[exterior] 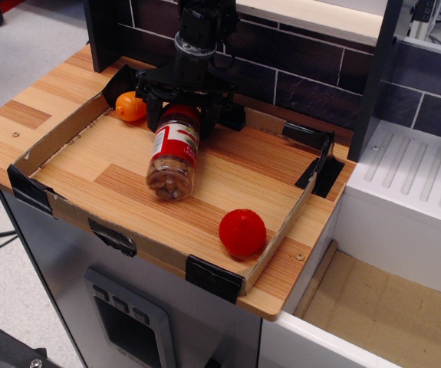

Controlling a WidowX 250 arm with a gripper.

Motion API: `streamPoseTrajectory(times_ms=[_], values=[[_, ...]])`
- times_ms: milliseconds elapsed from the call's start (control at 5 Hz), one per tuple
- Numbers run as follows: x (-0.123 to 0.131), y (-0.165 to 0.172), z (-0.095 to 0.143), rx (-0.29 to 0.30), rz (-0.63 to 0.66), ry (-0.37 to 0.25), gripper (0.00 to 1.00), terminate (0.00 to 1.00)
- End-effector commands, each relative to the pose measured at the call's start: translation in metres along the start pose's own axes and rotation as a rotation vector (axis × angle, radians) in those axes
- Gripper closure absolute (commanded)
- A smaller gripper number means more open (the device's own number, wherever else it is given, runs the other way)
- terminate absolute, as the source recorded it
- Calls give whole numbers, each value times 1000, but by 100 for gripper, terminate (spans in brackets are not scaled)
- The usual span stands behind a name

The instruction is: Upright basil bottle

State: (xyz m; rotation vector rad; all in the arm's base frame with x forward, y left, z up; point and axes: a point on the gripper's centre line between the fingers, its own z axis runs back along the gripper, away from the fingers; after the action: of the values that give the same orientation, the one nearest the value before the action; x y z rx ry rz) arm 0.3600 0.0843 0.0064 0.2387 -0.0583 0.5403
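Observation:
The basil bottle (pixel 172 157) lies on its side in the cardboard tray (pixel 59 134). It is a clear jar with a red-white-green label and brownish contents. Its red cap (pixel 180 116) points to the back and its base to the front. My black gripper (pixel 182 115) has come down from above over the cap end. One finger (pixel 156 113) stands on the left of the cap and one (pixel 208 115) on the right. Both press against the cap. The bottle still rests on the tray floor.
An orange toy (pixel 130 106) lies in the tray's back left corner, just left of the gripper. A red ball (pixel 242 232) sits at the tray's front right. A dark tiled wall (pixel 297 69) rises behind the tray. A white unit (pixel 412 176) stands to the right.

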Motion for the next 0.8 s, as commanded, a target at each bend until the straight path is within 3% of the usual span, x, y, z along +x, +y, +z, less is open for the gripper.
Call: streamPoseTrajectory(times_ms=[0, 600], values=[[14, 4, 49, -71, 6, -21, 100, 0], [10, 17, 100, -180, -8, -51, 100, 0]])
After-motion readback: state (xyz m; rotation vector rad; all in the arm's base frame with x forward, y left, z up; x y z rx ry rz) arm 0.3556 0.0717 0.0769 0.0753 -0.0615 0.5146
